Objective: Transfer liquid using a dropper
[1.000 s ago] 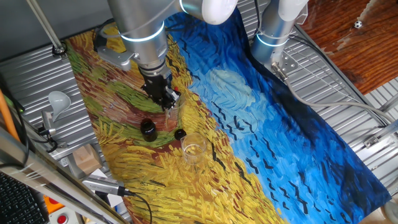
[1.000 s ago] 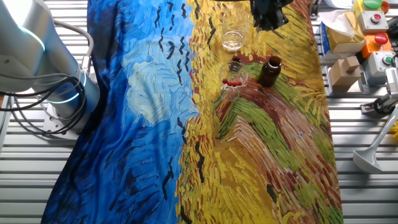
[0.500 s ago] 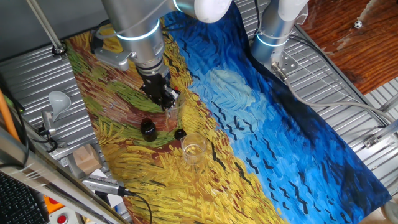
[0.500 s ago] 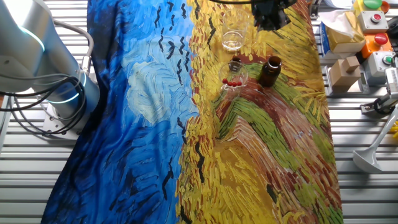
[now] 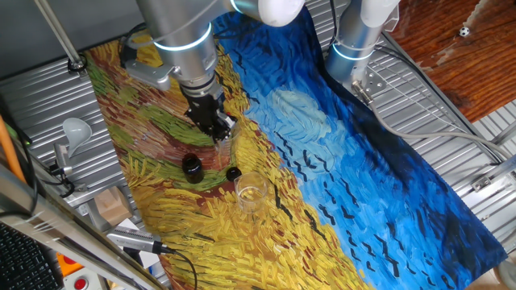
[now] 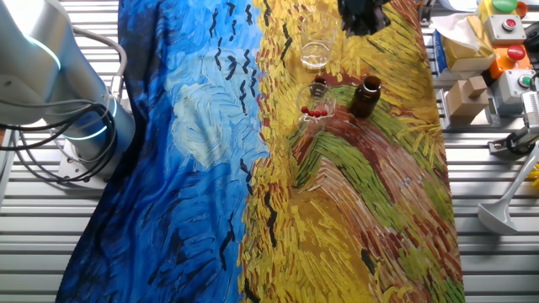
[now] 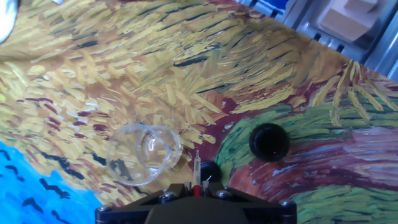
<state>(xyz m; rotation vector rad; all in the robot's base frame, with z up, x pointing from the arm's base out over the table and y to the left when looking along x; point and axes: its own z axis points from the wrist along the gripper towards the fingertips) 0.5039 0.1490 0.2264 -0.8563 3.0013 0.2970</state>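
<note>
My gripper (image 5: 213, 122) hangs over the yellow part of the painted cloth, shut on the dropper. In the hand view its red bulb (image 7: 197, 187) sits pinched between the jaws of the gripper (image 7: 197, 185). The clear pipette tip (image 7: 197, 163) points down between an empty clear glass (image 7: 144, 154) and a small black cap (image 7: 209, 169). The open dark bottle (image 7: 269, 142) stands to the right. Just below the hand, a small glass (image 6: 316, 105) holds several more red-bulbed droppers. The other fixed view shows the gripper (image 6: 362, 15) at the top edge, beyond the clear glass (image 6: 316, 53) and the bottle (image 6: 365, 96).
A second arm's base (image 5: 355, 40) stands at the cloth's far edge. A wooden block (image 5: 113, 205), a white scoop (image 5: 74, 129) and cables lie on the ribbed metal table beside the cloth. Button boxes (image 6: 512, 42) sit at that side too.
The gripper has lifted slightly with the dropper still in it and shifted a little. The glasses, bottle and cap have not moved.
</note>
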